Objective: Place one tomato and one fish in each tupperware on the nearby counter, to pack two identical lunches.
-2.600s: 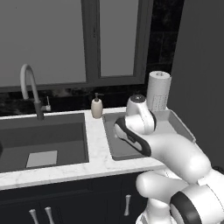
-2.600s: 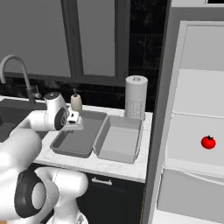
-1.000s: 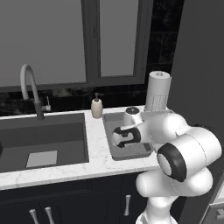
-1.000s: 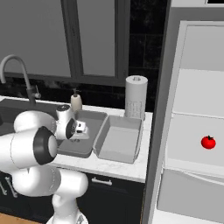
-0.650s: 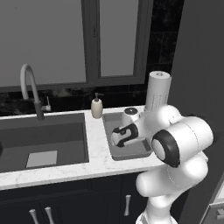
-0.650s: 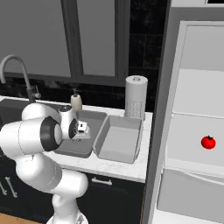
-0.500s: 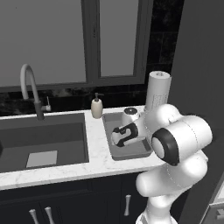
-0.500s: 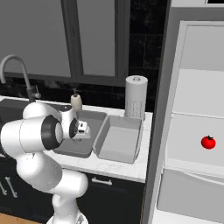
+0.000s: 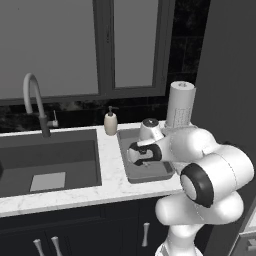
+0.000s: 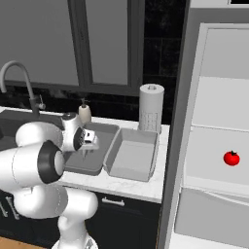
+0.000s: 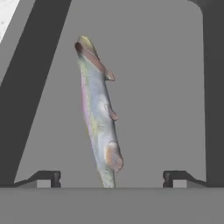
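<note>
End effector (image 11: 109,177) fingertips spread wide, fish (image 11: 98,118) lying free between them on darker tupperware (image 9: 131,171) floor.

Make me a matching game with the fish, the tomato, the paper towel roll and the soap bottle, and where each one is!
Things:
1. long pale speckled fish
2. small red tomato
3. tall white paper towel roll
4. small cream soap bottle

Places:
A. on a white shelf, right of the counter
B. standing on the counter behind the lighter grey tray
C. lying in the darker grey tray, between the open fingers
D. on the counter between the sink and the darker tray

Pairs: 1-C, 2-A, 3-B, 4-D
</note>
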